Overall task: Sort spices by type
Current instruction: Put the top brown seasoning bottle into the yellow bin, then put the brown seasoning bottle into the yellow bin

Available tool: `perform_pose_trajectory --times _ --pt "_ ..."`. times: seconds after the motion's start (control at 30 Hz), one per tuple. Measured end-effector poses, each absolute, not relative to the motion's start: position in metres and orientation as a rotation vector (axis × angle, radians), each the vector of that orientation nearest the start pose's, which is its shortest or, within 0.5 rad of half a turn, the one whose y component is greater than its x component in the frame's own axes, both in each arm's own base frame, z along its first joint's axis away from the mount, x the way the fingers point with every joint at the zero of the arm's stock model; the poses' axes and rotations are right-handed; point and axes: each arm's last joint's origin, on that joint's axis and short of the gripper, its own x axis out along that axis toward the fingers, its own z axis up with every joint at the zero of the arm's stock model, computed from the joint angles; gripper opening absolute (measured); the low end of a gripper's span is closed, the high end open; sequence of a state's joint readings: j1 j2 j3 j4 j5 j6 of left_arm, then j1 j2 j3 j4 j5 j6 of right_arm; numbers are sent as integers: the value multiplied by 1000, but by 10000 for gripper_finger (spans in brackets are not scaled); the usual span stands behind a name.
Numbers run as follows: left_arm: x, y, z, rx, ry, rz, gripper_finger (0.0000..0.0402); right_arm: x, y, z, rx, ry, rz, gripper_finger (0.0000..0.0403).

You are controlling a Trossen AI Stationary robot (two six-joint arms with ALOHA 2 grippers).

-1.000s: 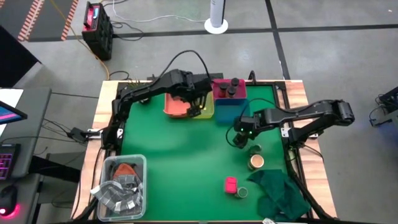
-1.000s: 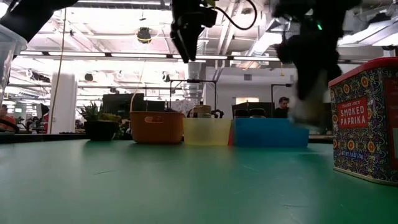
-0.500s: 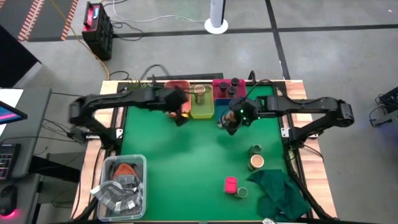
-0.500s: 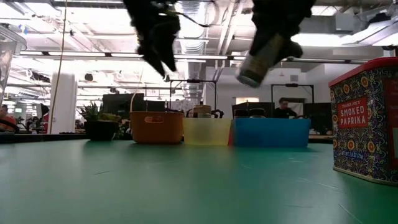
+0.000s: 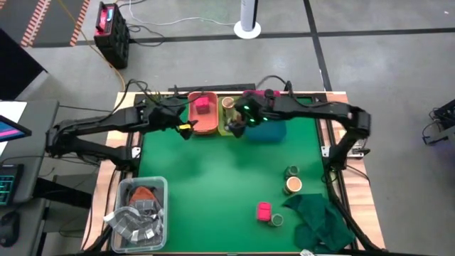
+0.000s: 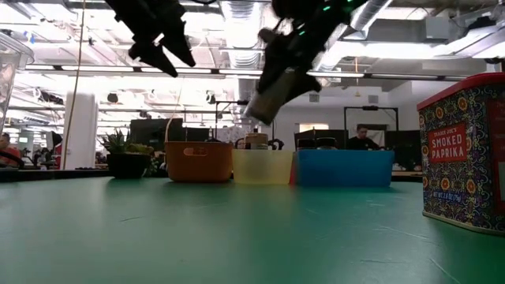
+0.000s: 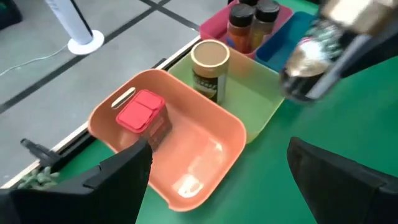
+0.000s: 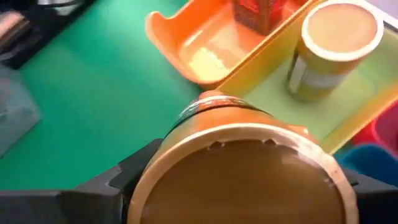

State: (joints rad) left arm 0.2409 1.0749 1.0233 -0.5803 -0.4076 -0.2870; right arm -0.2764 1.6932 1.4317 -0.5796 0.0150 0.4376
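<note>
My right gripper [image 5: 237, 125] is shut on a round tan-topped jar [image 8: 242, 168], hanging tilted [image 6: 268, 99] above the near edge of the yellow-green bin [image 5: 232, 125]. Another tan-topped jar [image 7: 209, 68] stands in that bin. A pink cube box [image 7: 142, 115] sits in the orange bin [image 5: 202, 122]. Dark-capped jars [image 7: 252, 22] stand in the pink bin [image 5: 257, 99]. My left gripper [image 5: 183, 127] hovers open left of the orange bin, holding nothing. On the cloth-covered table at the right stand a green-capped jar [image 5: 292, 171], a tan-topped jar [image 5: 293, 185], a pink cube [image 5: 264, 210] and another green-capped jar [image 5: 276, 220]. My right gripper pinches the tan-topped jar by its round side wall [image 8: 186, 118] between its two fingers [image 8: 134, 171], one on each side. It comes slanting down from the table's right. The jar is lifted clear and tilted, its tan lid toward the wrist and its base lowest.
The blue bin [image 5: 272, 130] stands right of the yellow-green one. A clear container [image 5: 140, 210] of odds and ends sits at the near left. A dark green cloth [image 5: 320, 222] lies at the near right. The green mat's middle [image 5: 213, 171] is bare.
My right gripper has lifted the tan-topped jar from the table's right side and carried it up and toward the far left, over the yellow-green bin, the jar tipping as it went. My left gripper has drawn back from the orange bin toward the table's left.
</note>
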Motion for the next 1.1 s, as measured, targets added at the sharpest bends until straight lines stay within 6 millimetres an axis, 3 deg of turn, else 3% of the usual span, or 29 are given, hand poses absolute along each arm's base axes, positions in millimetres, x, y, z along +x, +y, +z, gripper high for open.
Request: perform_pose_trajectory --times 0.3,0.47,0.57,0.7,0.9,1.1 --pt "211 64 325 -224 559 718 357 396 -151 243 563 957 -587 319" --pt "211 63 325 -245 556 697 357 405 -157 227 567 1018 -590 361" --pt "212 63 325 -215 571 671 357 406 -157 227 567 1023 -589 375" --pt "212 63 325 -185 581 661 357 403 -156 242 565 1020 -591 381" --pt "212 63 326 -157 580 647 357 381 -143 289 492 1003 -643 378" --pt "212 63 325 -174 580 653 357 341 -91 317 444 1131 -565 374"
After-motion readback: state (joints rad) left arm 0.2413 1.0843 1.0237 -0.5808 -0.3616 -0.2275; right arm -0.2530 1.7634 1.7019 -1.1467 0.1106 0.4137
